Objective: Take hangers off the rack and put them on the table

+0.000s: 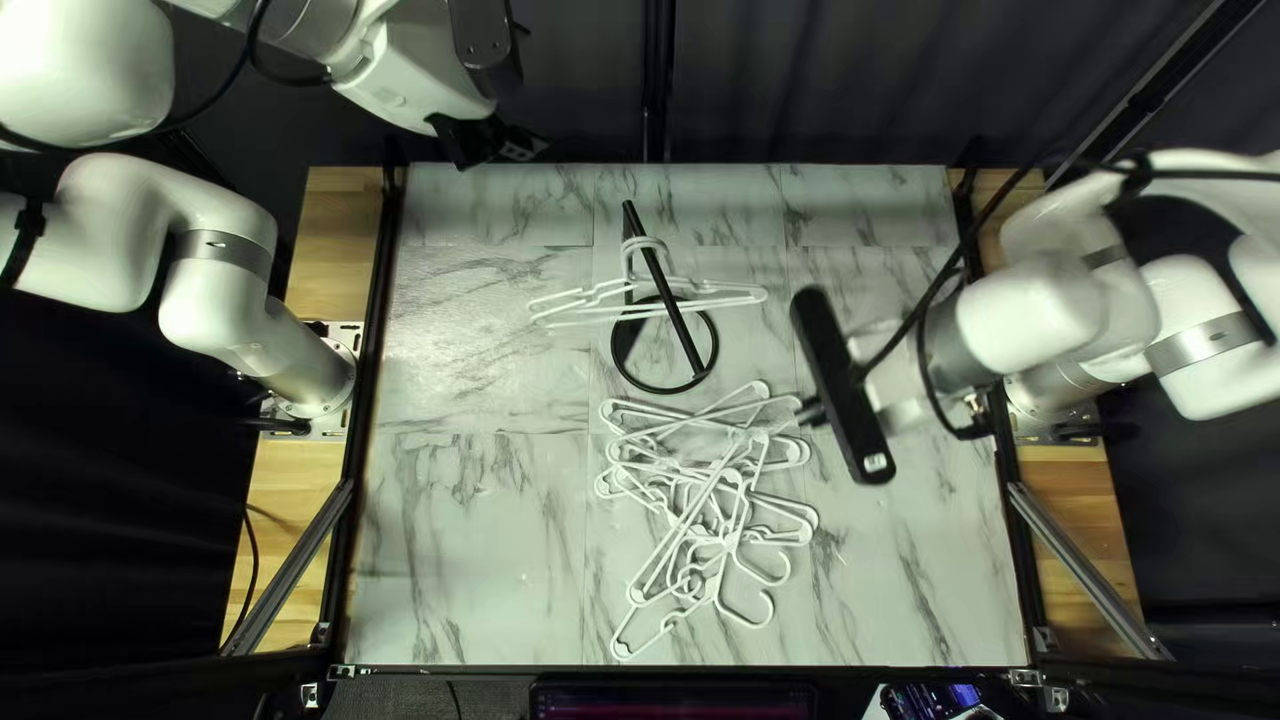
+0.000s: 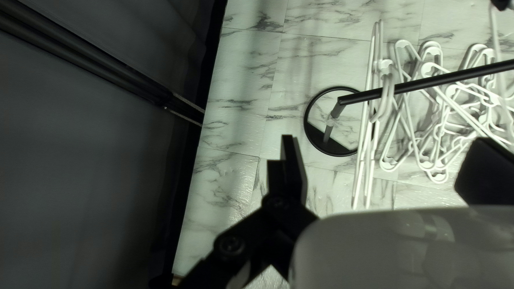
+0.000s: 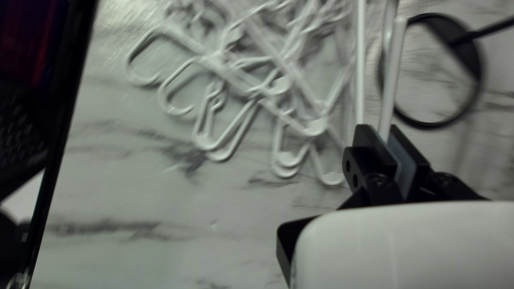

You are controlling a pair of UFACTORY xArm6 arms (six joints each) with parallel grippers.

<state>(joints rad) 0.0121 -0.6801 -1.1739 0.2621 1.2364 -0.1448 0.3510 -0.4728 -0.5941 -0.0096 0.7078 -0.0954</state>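
Right claw [image 3: 387, 134] clamped on a white hanger [image 3: 391, 76], at two o'clock of the pile [image 1: 700, 500] on the worktop [image 1: 480, 450], four o'clock of the rack [image 1: 660, 290]. Left claw [image 2: 383, 152] apart, raised at eleven o'clock. Risk: snagging pile hooks on release, dragging neighbours; clipping the rack, spilling its remaining hangers [image 1: 720, 295].
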